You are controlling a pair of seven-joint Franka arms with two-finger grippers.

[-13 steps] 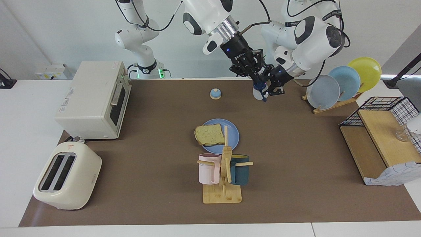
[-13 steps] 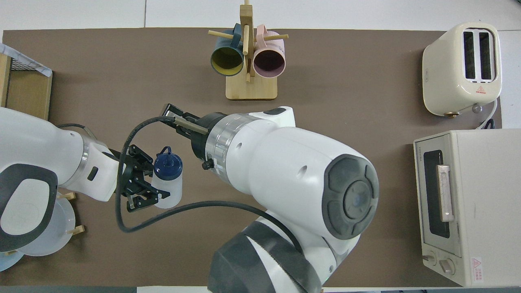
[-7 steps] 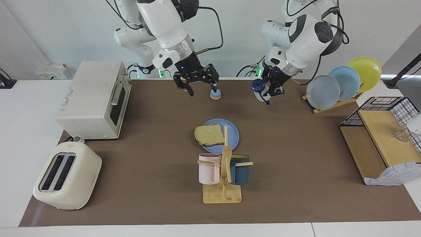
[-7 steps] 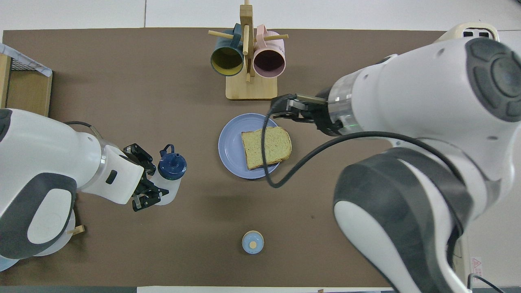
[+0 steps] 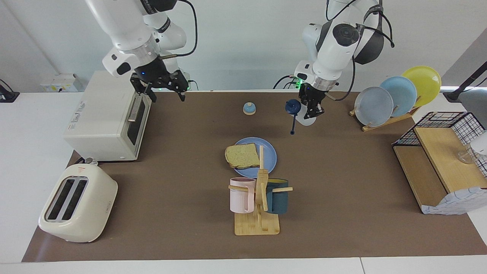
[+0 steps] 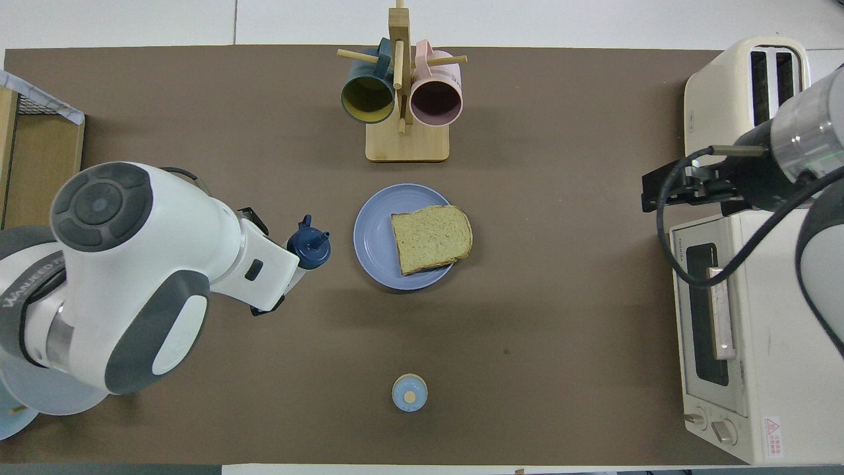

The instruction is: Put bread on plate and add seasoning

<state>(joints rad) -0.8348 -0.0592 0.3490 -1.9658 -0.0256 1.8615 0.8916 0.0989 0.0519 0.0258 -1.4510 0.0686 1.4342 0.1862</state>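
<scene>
The translucent whitish seasoning bottle with navy lobed cap (image 5: 298,112) is held clamped, tipped sideways, in the left gripper (image 5: 312,107). The square tan bread slice (image 5: 242,155) on the round blue plate (image 5: 271,156) lies toward the right arm's end from it. The right gripper (image 5: 163,86) is spread wide and empty over the cream toaster oven (image 5: 102,114).

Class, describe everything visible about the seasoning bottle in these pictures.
The seasoning bottle is small, translucent whitish plastic with a dark navy lobed cap, a cap strap dangling below. It is tilted, lifted off the brown table, and clamped in the left gripper, above bare mat toward the left arm's end, beside the blue plate.
</scene>
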